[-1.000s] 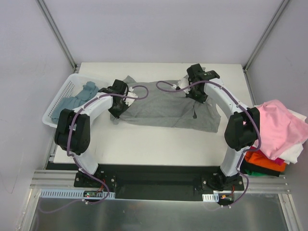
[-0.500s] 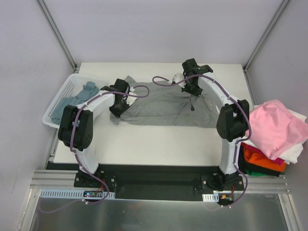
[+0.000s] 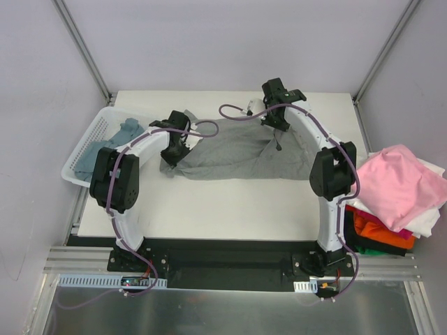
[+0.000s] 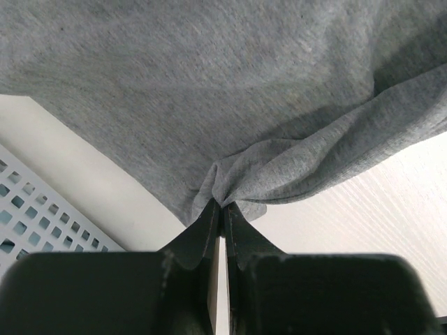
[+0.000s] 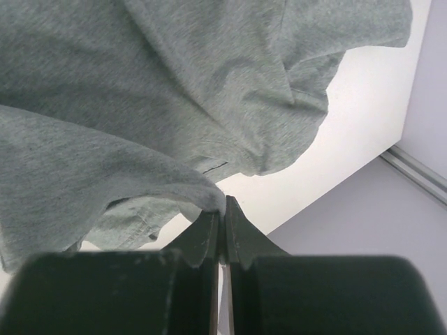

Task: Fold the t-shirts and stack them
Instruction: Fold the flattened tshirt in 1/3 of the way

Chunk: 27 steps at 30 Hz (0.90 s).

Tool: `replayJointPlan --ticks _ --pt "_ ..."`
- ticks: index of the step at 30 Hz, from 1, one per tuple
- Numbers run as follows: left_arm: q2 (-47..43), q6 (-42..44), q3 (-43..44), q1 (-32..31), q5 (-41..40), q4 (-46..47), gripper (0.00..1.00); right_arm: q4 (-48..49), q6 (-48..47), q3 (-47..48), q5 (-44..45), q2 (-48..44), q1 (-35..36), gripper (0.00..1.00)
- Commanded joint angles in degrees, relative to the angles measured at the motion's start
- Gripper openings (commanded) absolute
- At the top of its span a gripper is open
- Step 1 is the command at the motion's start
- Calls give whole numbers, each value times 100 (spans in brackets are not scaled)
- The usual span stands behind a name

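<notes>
A heather-grey t-shirt (image 3: 237,150) lies stretched across the back half of the white table (image 3: 230,209), partly lifted at both ends. My left gripper (image 3: 176,132) is shut on a bunched edge of the grey t-shirt (image 4: 230,105) at its left end, beside the basket. Over the shirt's far right part my right gripper (image 3: 278,112) is shut on a fold of the grey t-shirt (image 5: 140,105), holding it above the table. A blue-teal t-shirt (image 3: 112,146) lies crumpled in the white slatted basket (image 3: 89,136). Pink (image 3: 401,185), white, orange and red t-shirts are piled at the right.
The basket (image 4: 35,230) stands at the table's left edge, close to my left gripper. The pile of coloured shirts hangs off the table's right side by the right arm's base. Grey walls and metal posts close in the back corners.
My right gripper has moved toward the back of the table with the grey t-shirt in it. It also shifted left, so the shirt's right end has pulled in and bunched.
</notes>
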Motion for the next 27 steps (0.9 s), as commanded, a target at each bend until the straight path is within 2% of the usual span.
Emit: replayJointPlan --ticks 1,12,27 --pt "83 143 263 -24 -65 -186 0 171 -227 320 198 65 -31 1" --pt "162 240 482 -15 -232 -230 0 311 -385 584 295 372 -136 1" --pt "443 504 1238 11 -601 -361 0 452 -456 364 330 495 -207 1"
